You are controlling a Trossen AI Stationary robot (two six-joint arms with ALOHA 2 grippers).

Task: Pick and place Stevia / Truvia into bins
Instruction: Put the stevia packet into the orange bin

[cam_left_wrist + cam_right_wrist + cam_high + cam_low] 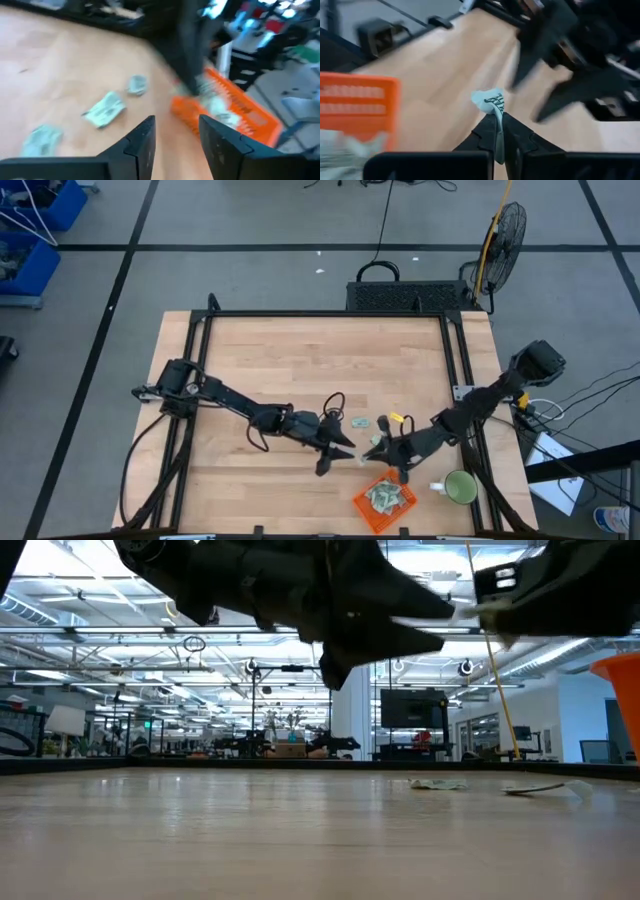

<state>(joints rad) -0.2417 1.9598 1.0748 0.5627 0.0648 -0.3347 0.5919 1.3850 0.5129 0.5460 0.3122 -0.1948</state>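
1. Right gripper (499, 131) clamped on one pale green sachet (490, 102), held above the table (300, 360), just beside the orange basket (384, 500).
2. Left gripper (338, 455) parted, nothing between fingers (144, 140), raised off the wood close to the right one.
3. Several sachets inside basket (382, 496); loose ones lay on the wood: one near the gripper tips (360, 421), three in the left wrist view (105, 109).
4. Green mug (460, 487) stood beside the basket.
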